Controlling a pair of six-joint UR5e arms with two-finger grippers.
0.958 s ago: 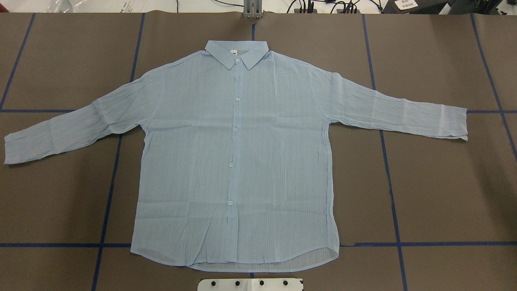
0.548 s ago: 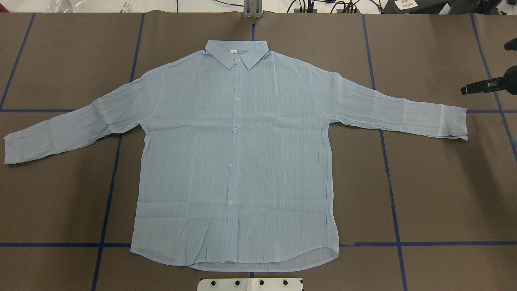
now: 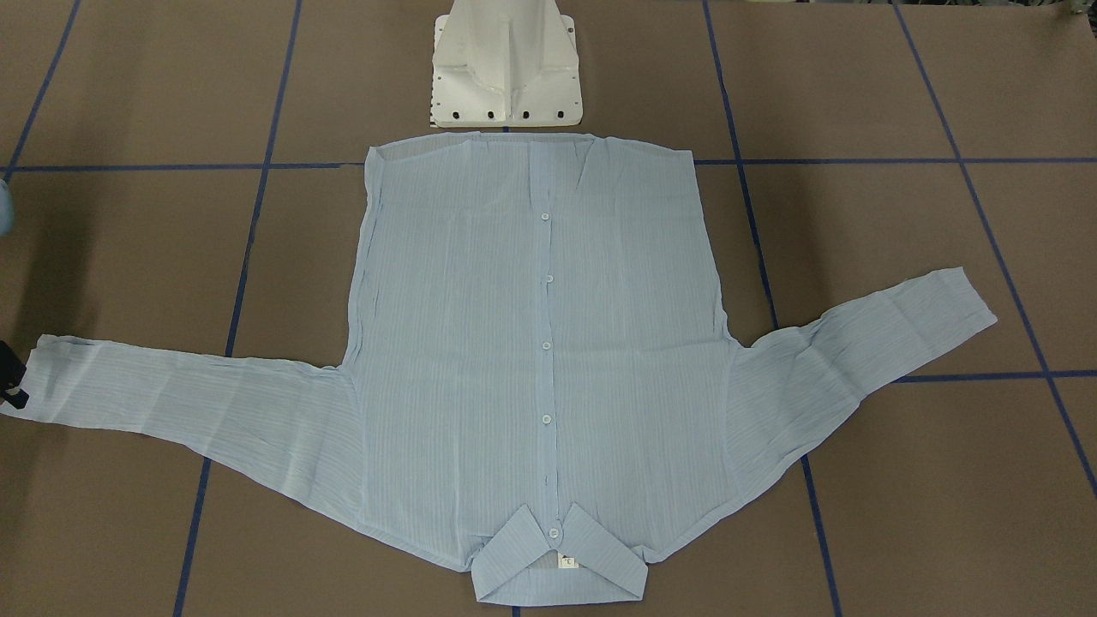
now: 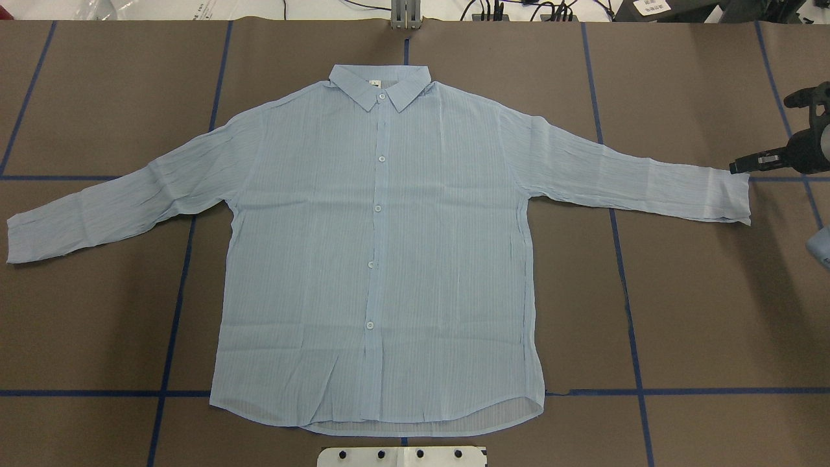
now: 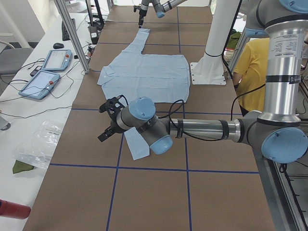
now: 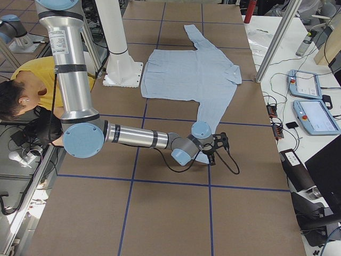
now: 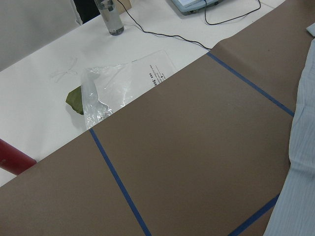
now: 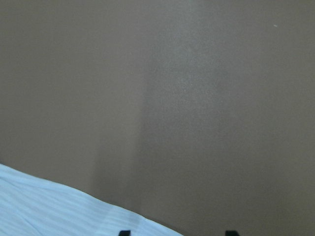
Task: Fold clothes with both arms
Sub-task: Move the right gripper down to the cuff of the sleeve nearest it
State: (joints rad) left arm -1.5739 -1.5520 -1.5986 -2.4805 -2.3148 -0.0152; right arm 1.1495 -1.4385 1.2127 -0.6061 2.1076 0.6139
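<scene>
The pale blue striped shirt [image 4: 382, 259] lies flat and buttoned on the brown table, collar [image 4: 379, 84] at the far side and sleeves spread out. My right gripper [image 4: 739, 167] hovers at the right cuff [image 4: 729, 194]. It also shows at the left edge of the front view [image 3: 12, 377]. In the right wrist view its two fingertips [image 8: 124, 232] stand apart, so it is open and empty, with the cuff [image 8: 59, 206] just beside them. My left gripper [image 5: 109, 122] shows only in the exterior left view, above the table beside the left cuff [image 5: 137, 144]. I cannot tell if it is open or shut.
The white pedestal base [image 3: 506, 64] stands just behind the shirt's hem. Blue tape lines [image 4: 175, 311] cross the table. A plastic bag [image 7: 113, 88] lies on the white bench past the table's left end. A person in yellow [image 5: 250, 62] stands behind the robot.
My right gripper has come into the overhead view from the right edge and moved toward the right cuff. The shirt has not moved.
</scene>
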